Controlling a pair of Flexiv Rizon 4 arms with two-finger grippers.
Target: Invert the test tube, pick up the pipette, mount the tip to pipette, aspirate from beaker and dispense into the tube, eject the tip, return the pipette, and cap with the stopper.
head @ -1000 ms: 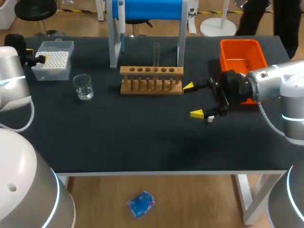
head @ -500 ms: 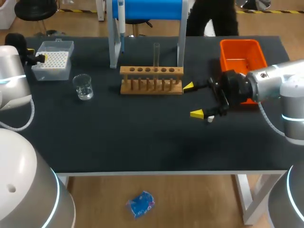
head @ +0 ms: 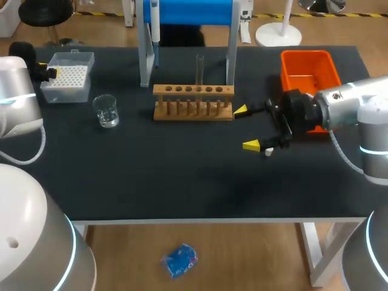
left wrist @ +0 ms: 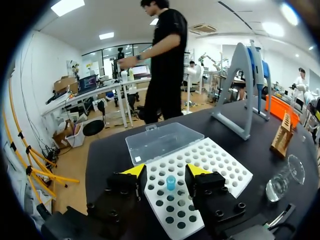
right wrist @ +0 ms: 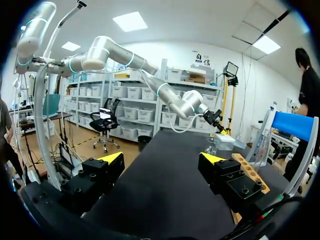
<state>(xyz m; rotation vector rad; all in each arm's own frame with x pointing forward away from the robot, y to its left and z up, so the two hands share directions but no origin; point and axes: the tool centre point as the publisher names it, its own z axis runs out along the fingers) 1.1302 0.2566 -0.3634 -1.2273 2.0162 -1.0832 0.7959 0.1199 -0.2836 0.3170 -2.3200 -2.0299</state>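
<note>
— Where's the test tube [head: 199, 68]?
— Upright in one of the middle holes of the wooden rack [head: 193, 102], near the far side of the table [head: 182, 182]. It is clear glass, and I can't tell what, if anything, is inside it.
— And the pipette [head: 154, 24]?
— It hangs on the blue stand [head: 188, 12] just behind the rack, at the stand's left leg. Any print on it is too small to read.
— What about the other containers?
— The glass beaker [head: 106, 111] stands to the left of the rack and apart from it, with a little clear liquid low in it. Behind the beaker is the tip box [head: 66, 76], a white tray of holes with its clear lid laid open. The left wrist view shows one blue tip [left wrist: 171, 182] seated in that tray. The orange bin [head: 309, 70] sits at the far right, with the right arm hiding part of its inside.
— And the grippers?
— The left gripper [left wrist: 166, 171] hangs over the tip box with its jaws apart, the blue tip ahead of the gap and nothing held. The right gripper [head: 247, 128] is just right of the rack over bare table, spread wide and holding nothing. A small whitish bit [head: 268, 152] lies beside its nearer yellow tip, and I can't tell what it is.
</note>
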